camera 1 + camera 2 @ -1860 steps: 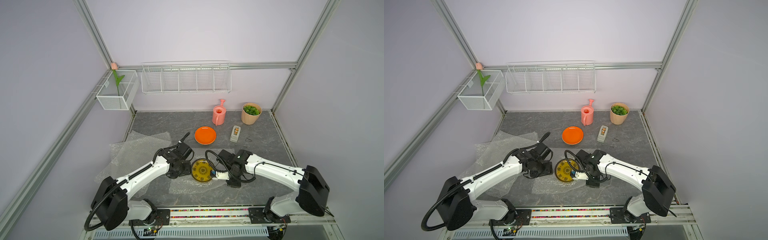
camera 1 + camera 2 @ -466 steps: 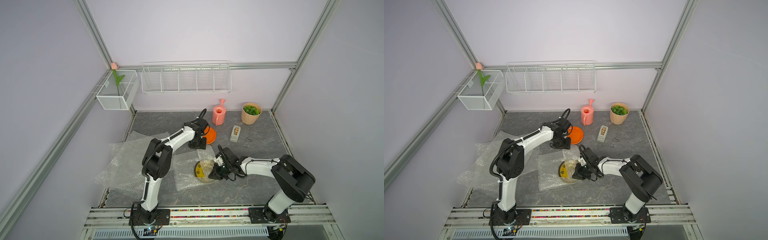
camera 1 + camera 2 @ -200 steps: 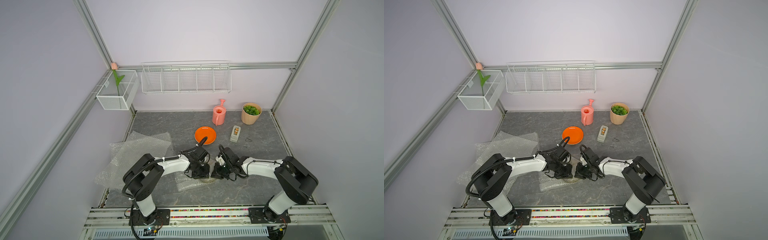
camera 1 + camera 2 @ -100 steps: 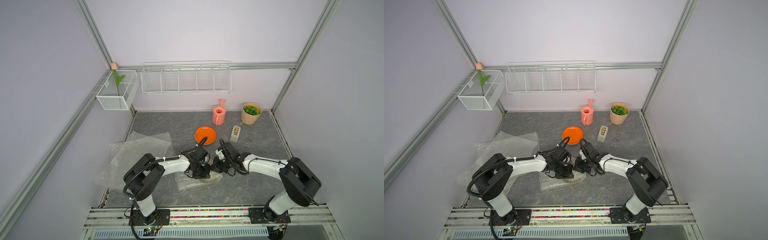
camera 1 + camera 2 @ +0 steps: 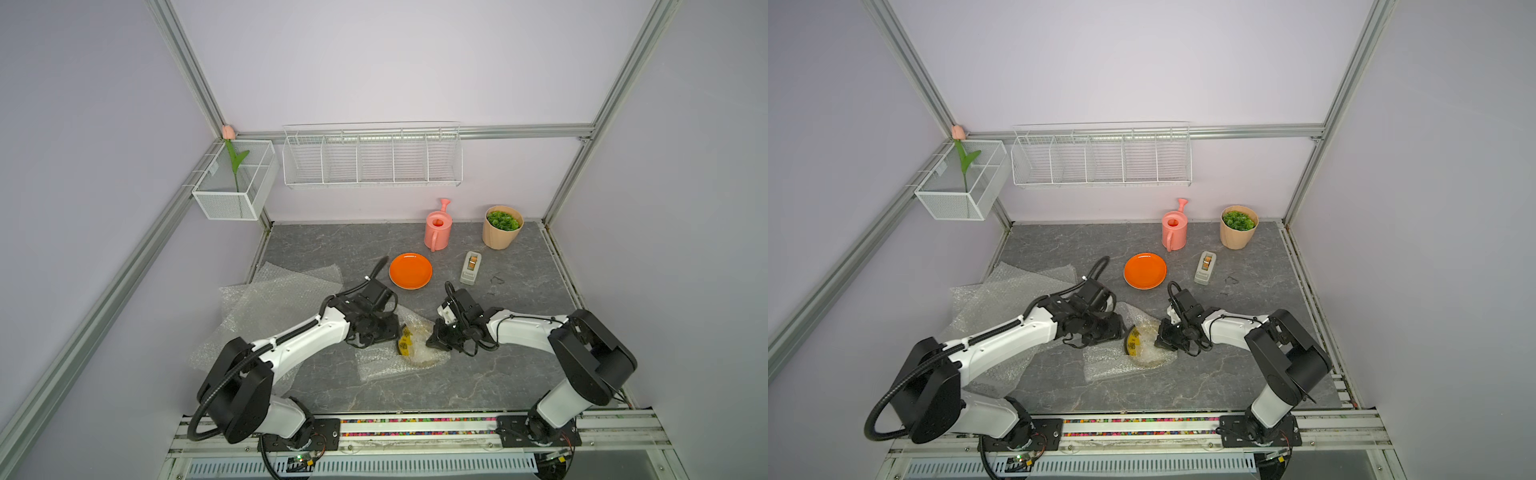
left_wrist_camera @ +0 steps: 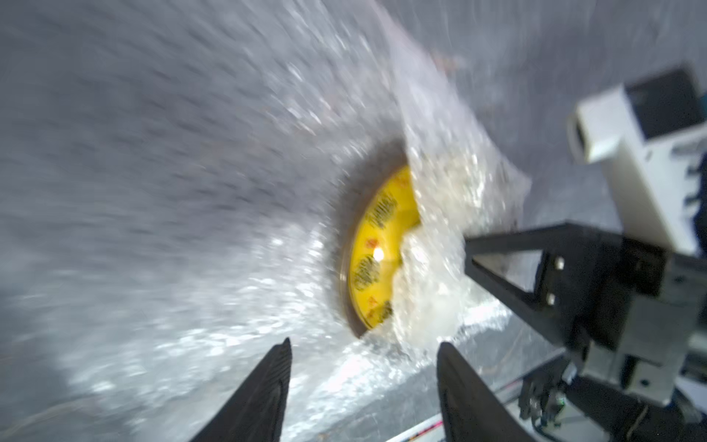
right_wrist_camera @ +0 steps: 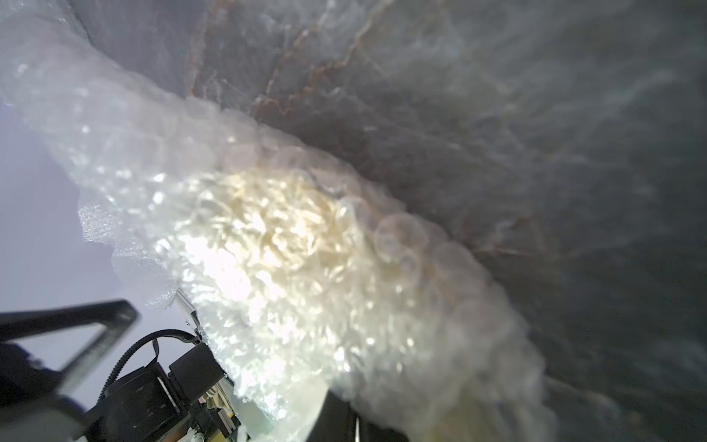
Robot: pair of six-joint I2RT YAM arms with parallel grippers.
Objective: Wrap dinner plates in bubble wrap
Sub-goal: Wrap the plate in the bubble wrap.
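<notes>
The yellow dinner plate (image 5: pixel 403 343) (image 5: pixel 1133 342) (image 6: pixel 377 245) lies on a bubble wrap sheet (image 5: pixel 384 365) (image 5: pixel 1106 359) near the table's front middle. A flap of that wrap (image 6: pixel 440 183) (image 7: pixel 267 237) covers its right half. My right gripper (image 5: pixel 433 340) (image 5: pixel 1160 338) (image 7: pixel 346 417) is shut on this flap at the plate's right edge. My left gripper (image 5: pixel 395 331) (image 5: pixel 1123 329) (image 6: pixel 363 344) stands open just left of the plate, with nothing between its fingers. The orange dinner plate (image 5: pixel 410 270) (image 5: pixel 1145 271) lies bare farther back.
More bubble wrap sheets (image 5: pixel 282 297) (image 5: pixel 1013 297) are spread on the left under the left arm. A tape dispenser (image 5: pixel 471 268), pink watering can (image 5: pixel 437 230) and plant pot (image 5: pixel 501 226) stand at the back right. A wire rack (image 5: pixel 372 156) and basket (image 5: pixel 237 183) hang on the walls.
My left gripper has opened and let go of the wrap, drawing slightly left. The plate's left half now shows. The right gripper has stayed shut on the flap.
</notes>
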